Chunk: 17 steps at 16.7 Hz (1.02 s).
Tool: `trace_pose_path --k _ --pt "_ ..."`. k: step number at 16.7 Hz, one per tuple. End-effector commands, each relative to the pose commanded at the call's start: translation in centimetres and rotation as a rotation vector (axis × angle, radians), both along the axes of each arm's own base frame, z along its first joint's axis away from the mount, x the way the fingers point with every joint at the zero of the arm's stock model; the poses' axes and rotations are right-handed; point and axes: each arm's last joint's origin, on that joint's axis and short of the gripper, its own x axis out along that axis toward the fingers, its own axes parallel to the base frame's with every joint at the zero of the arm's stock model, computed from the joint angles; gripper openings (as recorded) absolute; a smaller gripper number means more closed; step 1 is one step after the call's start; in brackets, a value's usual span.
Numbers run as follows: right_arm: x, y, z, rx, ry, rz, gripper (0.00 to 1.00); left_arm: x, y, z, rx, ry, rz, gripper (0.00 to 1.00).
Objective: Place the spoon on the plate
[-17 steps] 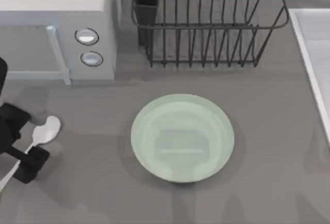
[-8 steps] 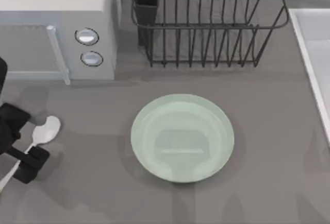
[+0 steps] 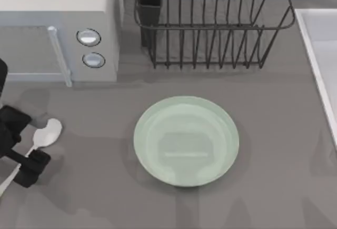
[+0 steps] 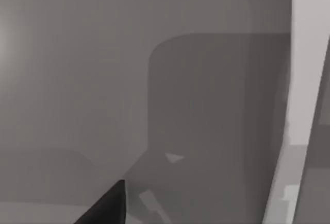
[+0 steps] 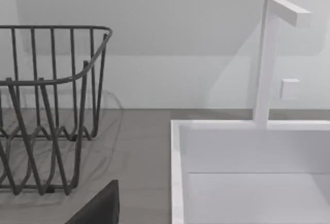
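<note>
White and small, the oval-bowled spoon lies at the far left of the grey worktop, its thin handle running down-left between the 2 black fingers of the left pincer, which straddle it where a grip would balance; whether they are pinching it I cannot tell. Well to its right sits the round, glossy mint-green plate, bare, flat and ready to take it.

Plate at table centre; spoon well left; rack behind plate; microwave behind spoon.
</note>
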Motion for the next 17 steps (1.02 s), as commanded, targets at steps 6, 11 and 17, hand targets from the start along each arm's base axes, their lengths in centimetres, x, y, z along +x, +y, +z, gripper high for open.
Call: trace_pose_path --k 6,11,17 --pt "0.0 0.0 0.0 0.0 0.0 0.0 1.0 0.8 0.1 4.9 -0.021 -0.035 0.003 0.0" --pt "0.0 0.0 0.0 0.0 0.0 0.0 1.0 0.4 0.0 10.6 -0.021 -0.015 0.0 0.0" --pt "0.0 0.0 0.0 0.0 0.0 0.0 1.0 0.1 0.0 12.0 -0.02 -0.026 0.001 0.0"
